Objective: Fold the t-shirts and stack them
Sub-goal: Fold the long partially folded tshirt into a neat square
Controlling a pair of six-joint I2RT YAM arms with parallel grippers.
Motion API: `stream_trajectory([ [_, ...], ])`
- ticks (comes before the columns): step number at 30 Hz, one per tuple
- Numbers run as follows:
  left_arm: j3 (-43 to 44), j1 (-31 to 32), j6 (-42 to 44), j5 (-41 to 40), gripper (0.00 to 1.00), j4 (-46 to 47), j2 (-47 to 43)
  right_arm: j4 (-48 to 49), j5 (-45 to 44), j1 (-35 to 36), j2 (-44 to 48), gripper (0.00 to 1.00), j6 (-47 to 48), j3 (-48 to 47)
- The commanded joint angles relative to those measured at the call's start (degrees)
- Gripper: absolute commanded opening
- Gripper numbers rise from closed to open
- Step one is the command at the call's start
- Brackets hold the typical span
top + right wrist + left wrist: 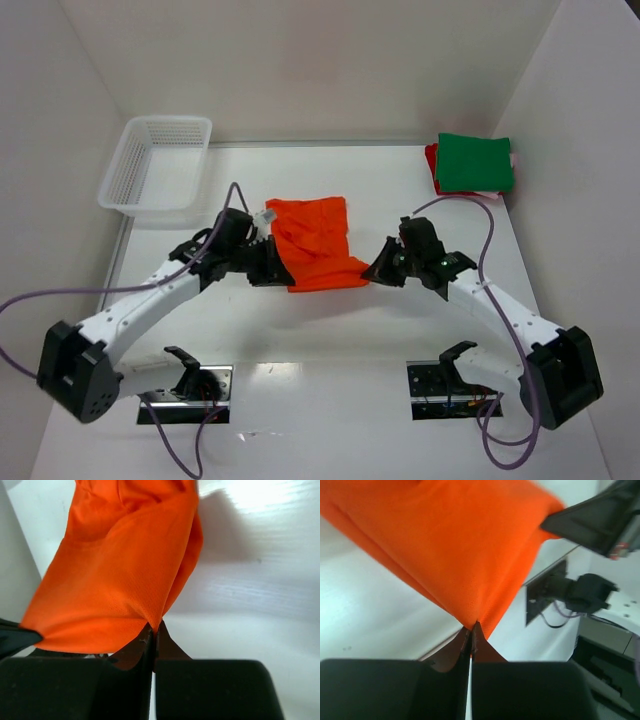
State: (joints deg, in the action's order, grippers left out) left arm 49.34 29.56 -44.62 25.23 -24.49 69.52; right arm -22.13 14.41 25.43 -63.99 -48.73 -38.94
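Top view: orange t-shirt point(315, 245) lies at centre of the white tabletop point(330, 420), partly folded. Left end effector point(285, 278) is at the shirt's 7 o'clock corner and right end effector point(372, 271) at its 5 o'clock corner. Finger state can't be read from this height.

Left wrist view: the fingers point(476, 639) are pressed together, pinching a pulled-up point of orange cloth. The fabric fans away from the pinch, taut and lifted off the surface. At 2 o'clock a dark part of the other arm meets the shirt's far corner. The right wrist view alone shows the mesh weave of the cloth.

Right wrist view: the fingers point(145, 639) are likewise pressed together on a corner of the orange cloth, which rises away with a fold running along its right side. A dark piece of the left arm cuts in at 9 o'clock, touching the cloth edge.

Top view only: at 1 o'clock near the back wall sits a stack with a folded green shirt point(476, 163) on top, a red shirt point(432, 165) edge showing at its left and a pale pink shirt point(513, 160) sliver at its right. White mesh basket point(150, 170) stands at 10 o'clock, well apart from the orange shirt. Neither wrist view shows the stack or the basket.
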Motion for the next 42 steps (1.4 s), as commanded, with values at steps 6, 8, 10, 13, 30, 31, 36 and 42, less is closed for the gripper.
stream_trajectory([
  [6, 3.0, -0.8, -9.0, -2.2, 0.0, -6.6, -11.8, -4.9, -1.2, 0.8, 0.5, 0.0, 0.2, -7.3],
  [8, 3.0, -2.0, -9.0, -2.7, 0.0, -6.6, -11.0, -3.4, -1.8, 0.8, -3.5, 0.0, 1.4, -9.7],
  [10, 2.4, -2.5, -9.0, -3.3, 0.0, -6.6, -9.6, -2.1, -1.8, 0.8, -6.2, 0.0, 2.4, -12.2],
  [13, 2.4, -3.2, -9.5, -5.4, 0.0, -6.6, -8.2, -0.3, -1.2, 0.8, -11.8, 0.0, 4.0, -16.1],
  [30, -6.3, -13.0, -22.3, -7.1, 0.0, 0.7, -8.3, 1.8, 2.5, 0.8, -36.6, 0.02, 10.1, -35.5],
  [31, -6.8, -13.6, -23.2, -7.1, 0.0, 0.7, -7.6, 1.3, 2.5, 0.8, -37.6, 0.02, 10.1, -37.2],
  [36, -5.3, -14.3, -21.8, -4.6, 0.0, 3.8, -5.0, 0.8, 3.1, 0.8, -40.3, 0.02, 11.9, -40.7],
  [42, -5.4, -12.8, -20.2, -1.6, 0.0, 3.0, -6.1, 0.1, 2.5, 0.8, -37.8, 0.02, 12.4, -39.8],
])
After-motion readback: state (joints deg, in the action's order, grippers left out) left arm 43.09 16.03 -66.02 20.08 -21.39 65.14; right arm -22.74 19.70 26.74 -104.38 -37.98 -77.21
